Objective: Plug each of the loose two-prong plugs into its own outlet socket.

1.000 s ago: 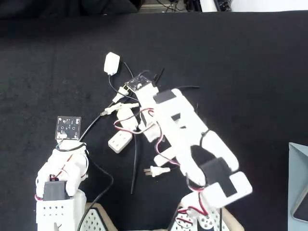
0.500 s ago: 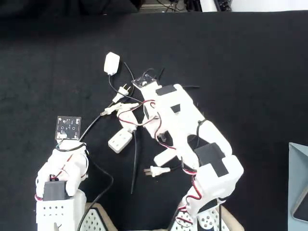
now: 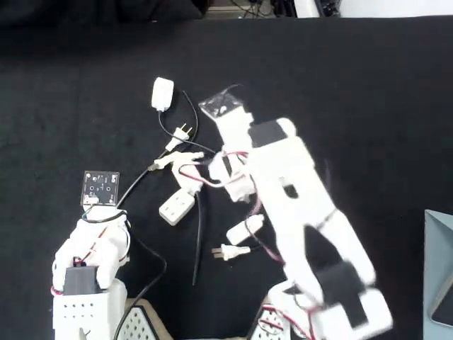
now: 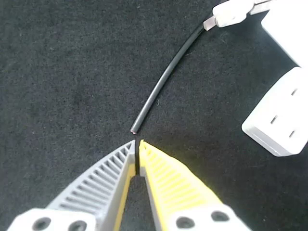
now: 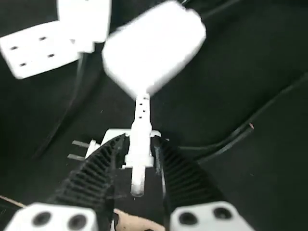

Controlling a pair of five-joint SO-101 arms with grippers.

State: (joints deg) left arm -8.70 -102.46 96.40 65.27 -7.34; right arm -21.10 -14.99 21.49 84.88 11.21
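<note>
A black cloth (image 3: pixel 368 106) covers the table across nearly the whole high view. Along the top edge, dark cables (image 3: pixel 249 7) lie at centre and a white surface (image 3: pixel 396 7) shows at upper right. A grey box (image 3: pixel 439 269) sits at the lower right edge.

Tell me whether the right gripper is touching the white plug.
Touching. The right wrist view shows the right gripper with its two black fingers pressed against either side of the narrow stem of the white plug, no gap showing.
</note>
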